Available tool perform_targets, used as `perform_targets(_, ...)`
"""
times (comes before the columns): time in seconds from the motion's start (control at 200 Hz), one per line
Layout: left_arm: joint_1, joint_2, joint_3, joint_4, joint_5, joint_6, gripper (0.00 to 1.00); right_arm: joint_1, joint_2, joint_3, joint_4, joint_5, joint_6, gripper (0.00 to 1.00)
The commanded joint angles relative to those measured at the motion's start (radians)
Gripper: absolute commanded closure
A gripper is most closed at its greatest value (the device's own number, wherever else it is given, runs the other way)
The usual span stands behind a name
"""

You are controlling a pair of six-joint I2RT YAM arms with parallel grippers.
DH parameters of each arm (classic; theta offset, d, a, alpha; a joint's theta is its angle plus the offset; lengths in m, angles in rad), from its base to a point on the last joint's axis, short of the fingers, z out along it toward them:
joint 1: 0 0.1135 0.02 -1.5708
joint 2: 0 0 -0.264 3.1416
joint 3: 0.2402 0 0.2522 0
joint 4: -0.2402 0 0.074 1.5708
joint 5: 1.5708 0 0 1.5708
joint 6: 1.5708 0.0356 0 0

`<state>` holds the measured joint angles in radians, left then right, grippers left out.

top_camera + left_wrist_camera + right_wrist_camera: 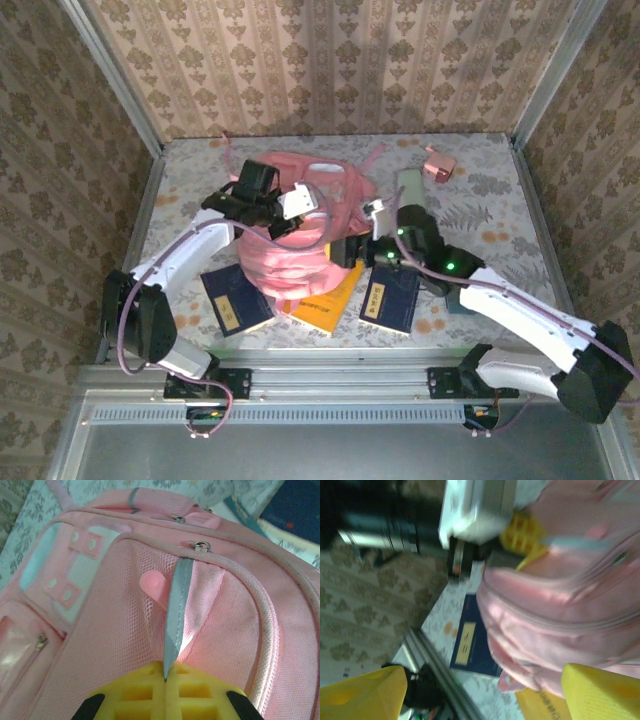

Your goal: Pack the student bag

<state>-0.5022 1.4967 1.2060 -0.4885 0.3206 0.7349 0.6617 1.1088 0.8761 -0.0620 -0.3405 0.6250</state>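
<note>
— Where is the bag?
— The large pink fabric backpack with paler trim (290, 262) lies in the middle of the flower-patterned table (500, 200).
— And the left gripper (165, 680)?
— On top of the bag, its yellow fingers (135, 695) clenched on a grey fabric strip (178, 605) by the zip.
— The right gripper (482, 680)?
— At the bag's three o'clock, released: the two yellow fingers stand wide apart with nothing held between them.
— What lies around the bag?
— A dark blue book (236, 300) at seven o'clock, a flat orange-yellow book (330, 302) at six, partly under the bag, and another dark blue book (390, 300) at five. A small pink box (440, 163) sits well apart at two o'clock.
</note>
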Motion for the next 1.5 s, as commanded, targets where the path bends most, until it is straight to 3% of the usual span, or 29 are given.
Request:
perform_targets(0.0,0.004,-0.058,-0.056,0.151,0.011,0.089,1.00,-0.091,0.023,0.042,-0.114,0.039,0.060,0.24)
perform_targets(0.17,-0.038,-0.089,-0.120,0.160,0.002,0.253,1.00,-0.127,0.223,0.267,-0.373,0.201,-0.002,0.27)
perform_targets(0.235,-0.063,-0.092,-0.130,0.157,-0.015,0.307,1.00,-0.137,0.329,0.353,-0.435,0.225,0.013,0.27)
perform_targets(0.405,-0.088,-0.087,-0.141,0.173,-0.033,0.365,1.00,-0.146,0.569,0.573,-0.559,0.207,0.086,0.40)
perform_targets(0.615,-0.079,-0.084,-0.145,0.179,-0.041,0.386,1.00,-0.144,0.712,0.648,-0.531,0.110,0.101,0.42)
perform_targets(0.795,-0.078,-0.081,-0.148,0.185,-0.022,0.382,1.00,-0.143,0.792,0.642,-0.369,-0.059,0.113,0.44)
perform_targets(0.945,-0.079,-0.092,-0.160,0.182,-0.015,0.381,1.00,-0.143,0.841,0.661,-0.283,-0.103,0.128,0.48)
perform_targets(1.025,-0.079,-0.098,-0.165,0.185,-0.006,0.375,1.00,-0.143,0.857,0.661,-0.239,-0.130,0.140,0.59)
perform_targets(1.085,-0.081,-0.097,-0.163,0.189,-0.009,0.364,1.00,-0.143,0.874,0.661,-0.196,-0.183,0.156,0.83)
perform_targets(1.135,-0.082,-0.095,-0.164,0.208,-0.029,0.339,1.00,-0.143,0.882,0.661,-0.173,-0.206,0.176,1.00)
perform_targets(1.26,-0.081,-0.119,-0.143,0.243,-0.046,0.181,0.66,-0.146,0.868,0.655,-0.132,-0.193,0.216,1.00)
perform_targets(1.375,-0.078,-0.155,-0.054,0.235,-0.130,-0.126,0.55,-0.148,0.843,0.676,-0.128,-0.147,0.260,1.00)
perform_targets(1.495,-0.057,-0.176,0.089,0.070,-0.165,-0.367,0.48,-0.148,0.814,0.728,-0.127,-0.101,0.314,1.00)
